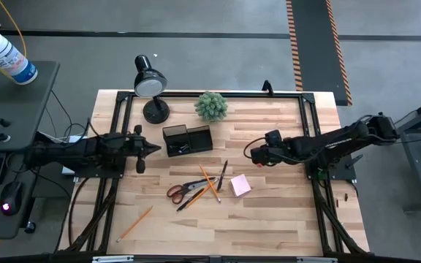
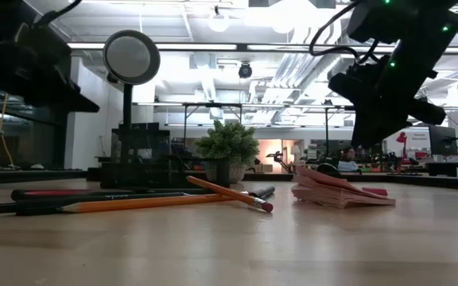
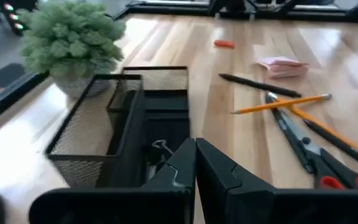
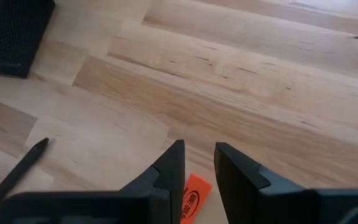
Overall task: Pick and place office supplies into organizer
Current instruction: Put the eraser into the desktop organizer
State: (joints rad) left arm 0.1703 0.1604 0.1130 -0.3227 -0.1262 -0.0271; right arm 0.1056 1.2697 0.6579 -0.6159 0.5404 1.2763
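Note:
The black mesh organizer [image 1: 187,139] stands on the table in front of the plant. Near the table's middle lie orange-handled scissors [image 1: 183,191], crossed pencils [image 1: 209,180], a black pen [image 1: 223,175] and a pink notepad [image 1: 240,185]. Another pencil [image 1: 134,223] lies near the front left. A small orange piece [image 4: 194,198] lies flat on the wood. My right gripper [image 4: 197,149] hangs above that piece, tilted down and open, with nothing between its tips. My left gripper [image 3: 196,146] is shut and hovers just left of the organizer [image 3: 142,118], pointing toward it.
A green potted plant [image 1: 211,106] and a black desk lamp [image 1: 150,84] stand at the far edge behind the organizer. A black rail frame [image 1: 309,117] borders the tabletop. Bare wood lies to the right of the notepad and along the near edge.

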